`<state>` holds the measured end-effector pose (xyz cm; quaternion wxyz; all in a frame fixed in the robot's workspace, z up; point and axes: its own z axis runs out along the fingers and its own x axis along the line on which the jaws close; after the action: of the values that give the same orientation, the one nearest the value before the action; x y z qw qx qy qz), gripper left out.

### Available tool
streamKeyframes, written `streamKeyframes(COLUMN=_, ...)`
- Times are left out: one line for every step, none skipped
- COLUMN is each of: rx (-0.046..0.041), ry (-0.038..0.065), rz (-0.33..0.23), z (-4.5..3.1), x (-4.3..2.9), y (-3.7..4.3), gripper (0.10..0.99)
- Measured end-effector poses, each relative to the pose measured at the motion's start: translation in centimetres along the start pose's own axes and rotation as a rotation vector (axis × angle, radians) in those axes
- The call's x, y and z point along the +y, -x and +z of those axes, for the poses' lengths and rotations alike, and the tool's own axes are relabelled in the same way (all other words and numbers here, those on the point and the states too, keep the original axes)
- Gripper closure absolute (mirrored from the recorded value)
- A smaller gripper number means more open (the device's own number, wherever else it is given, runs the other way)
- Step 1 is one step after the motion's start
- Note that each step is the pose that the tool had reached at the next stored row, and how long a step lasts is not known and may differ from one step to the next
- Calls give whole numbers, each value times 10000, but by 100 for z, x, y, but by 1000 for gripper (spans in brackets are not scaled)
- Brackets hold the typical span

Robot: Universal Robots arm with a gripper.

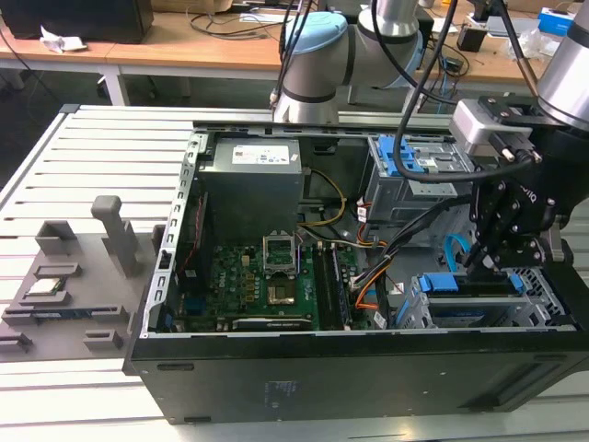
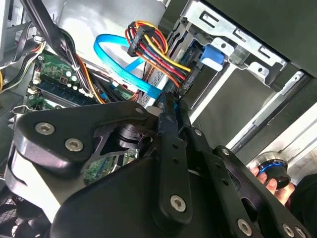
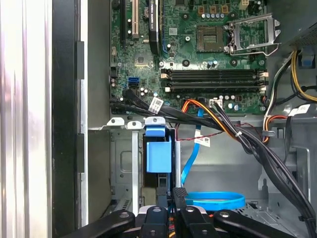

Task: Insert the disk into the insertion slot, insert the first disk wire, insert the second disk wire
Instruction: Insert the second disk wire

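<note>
One blue-framed disk (image 1: 465, 296) (seated in cage (image 1: 543, 299))

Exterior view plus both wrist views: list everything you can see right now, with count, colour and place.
computer case: one, black, open on the slatted table.
motherboard: one, green, on the case floor.
power supply: one, grey, at the case's far end.
drive bay: one, grey with blue latches, towards the exterior view's right.
insertion slot: one, silver-grey metal, at the near corner on the exterior view's right.
disk: one, blue carrier showing, seated in the insertion slot.
flat data cable: one, light blue, looped beside the slot.
power wires: one bundle, red, yellow, orange and black, ending at a black plug.
fixture blocks: several, grey, on the exterior view's left.
arm: one, grey and light blue, behind the case.
gripper: one, black, above the disk.
</note>
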<state>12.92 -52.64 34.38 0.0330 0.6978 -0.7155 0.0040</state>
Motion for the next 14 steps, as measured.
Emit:
streamKeyframes(rx=0, ry=1, rz=0, z=3, x=-3, y=0, gripper=925)
streamKeyframes(rx=0, ry=1, rz=0, z=8, x=-5, y=0, gripper=925)
streamKeyframes(rx=-1, ry=0, rz=1, z=13, x=-5, y=0, gripper=925)
streamKeyframes(rx=-1, ry=0, rz=1, z=18, x=-6, y=0, gripper=925)
streamKeyframes(rx=0, ry=0, rz=-1, z=28, x=-7, y=0, gripper=925)
streamKeyframes(rx=2, ry=0, rz=-1, z=38, x=-8, y=1, gripper=925)
streamKeyframes(rx=10, ry=0, rz=0, z=42, x=-8, y=1, gripper=925)
streamKeyframes(rx=30, ry=-1, rz=0, z=43, x=-8, y=1, gripper=925)
streamKeyframes(rx=33, ry=-1, rz=0, z=43, x=-8, y=1, gripper=925)
streamKeyframes(rx=36, ry=-1, rz=1, z=43, x=-8, y=0, gripper=925)
streamKeyframes(rx=39, ry=-2, rz=1, z=43, x=-8, y=1, gripper=925)
streamKeyframes(rx=40, ry=-1, rz=1, z=44, x=-8, y=1, gripper=914)
streamKeyframes(rx=42, ry=-2, rz=1, z=43, x=-8, y=1, gripper=914)
streamKeyframes(rx=46, ry=-1, rz=1, z=43, x=-8, y=1, gripper=914)
